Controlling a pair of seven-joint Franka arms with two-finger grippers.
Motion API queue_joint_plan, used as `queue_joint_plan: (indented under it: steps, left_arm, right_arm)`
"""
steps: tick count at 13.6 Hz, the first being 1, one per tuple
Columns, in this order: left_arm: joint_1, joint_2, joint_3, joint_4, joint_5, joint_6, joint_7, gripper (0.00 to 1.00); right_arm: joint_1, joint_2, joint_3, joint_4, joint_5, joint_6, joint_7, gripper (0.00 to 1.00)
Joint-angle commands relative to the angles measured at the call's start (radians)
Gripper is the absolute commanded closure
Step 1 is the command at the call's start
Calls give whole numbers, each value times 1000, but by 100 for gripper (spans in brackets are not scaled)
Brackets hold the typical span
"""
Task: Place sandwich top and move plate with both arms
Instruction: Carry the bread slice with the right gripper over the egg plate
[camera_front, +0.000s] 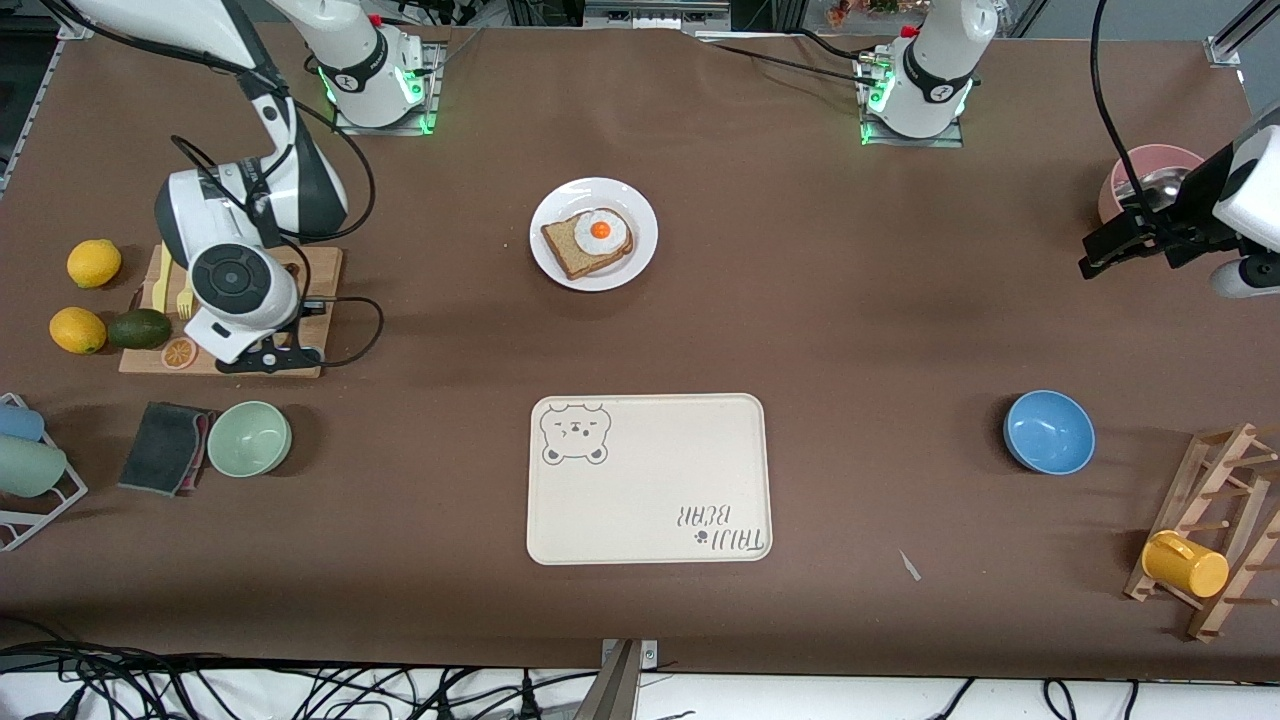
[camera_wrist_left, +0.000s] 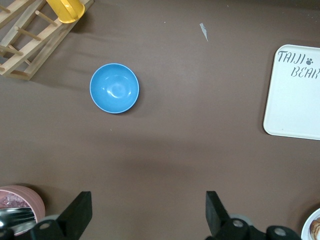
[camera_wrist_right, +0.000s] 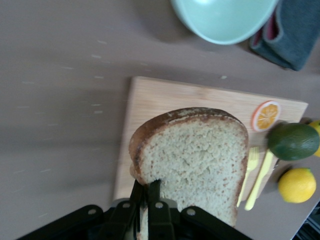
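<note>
Plate holds egg-topped slice. Right gripper pinches sandwich top over cutting board, bread hidden in front view. Left gripper spread, waiting over bare table.

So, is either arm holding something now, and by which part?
The right gripper, over the cutting board, holds the sandwich top, jaws shut on its edge. The left gripper, open above bare table, holds nothing.

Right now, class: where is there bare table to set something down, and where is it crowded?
Free: the brown stretch between the white plate and the bear-printed tray, and between that tray and the blue bowl. Crowded: around the cutting board, with lemons, avocado, green bowl and the right gripper gripping the bread slice.
</note>
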Motion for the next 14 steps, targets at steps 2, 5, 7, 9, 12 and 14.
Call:
queue_joint_plan:
  steps: [2,5,7,9,12,14]
  left_arm:
    - [4,-10,0,-7,-22,-2,-11,0]
    - [8,1,2,-6,-22,2,-11,0]
    - [8,7,5,-6,-22,4,-11,0]
    - [8,11,5,-3,-22,4,-11,0]
    - [8,11,5,-3,-22,4,-13,0]
    - [8,11,6,-3,-22,4,-11,0]
  right_arm:
    - [135,81,-1,191,125,-175,144,100]
    - [240,101,-1,242,264,-214,334,100]
    - [330,106,-1,242,332,-212,478,100]
    - [431,112,-1,241,360,-198,623,100]
    - [550,133,-1,238,400,-151,795,100]
    - [617,149,1,236,406,-117,884,100]
